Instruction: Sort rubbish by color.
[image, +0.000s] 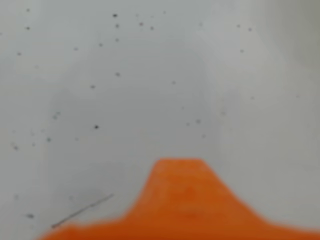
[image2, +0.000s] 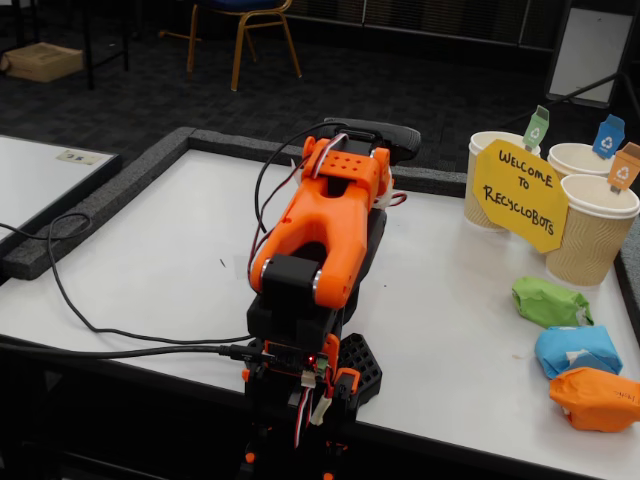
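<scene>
My wrist view looks down close on the bare desk (image: 150, 75), with a blurred orange arm part at its bottom edge. My fixed view stands behind the arm (image2: 325, 225), raised, facing across. Both share the desk top.

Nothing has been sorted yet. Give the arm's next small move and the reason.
Probably swing right in the fixed view toward the green wad: the folded arm sits far from all three wads, and the wrist view shows only bare table.
</scene>
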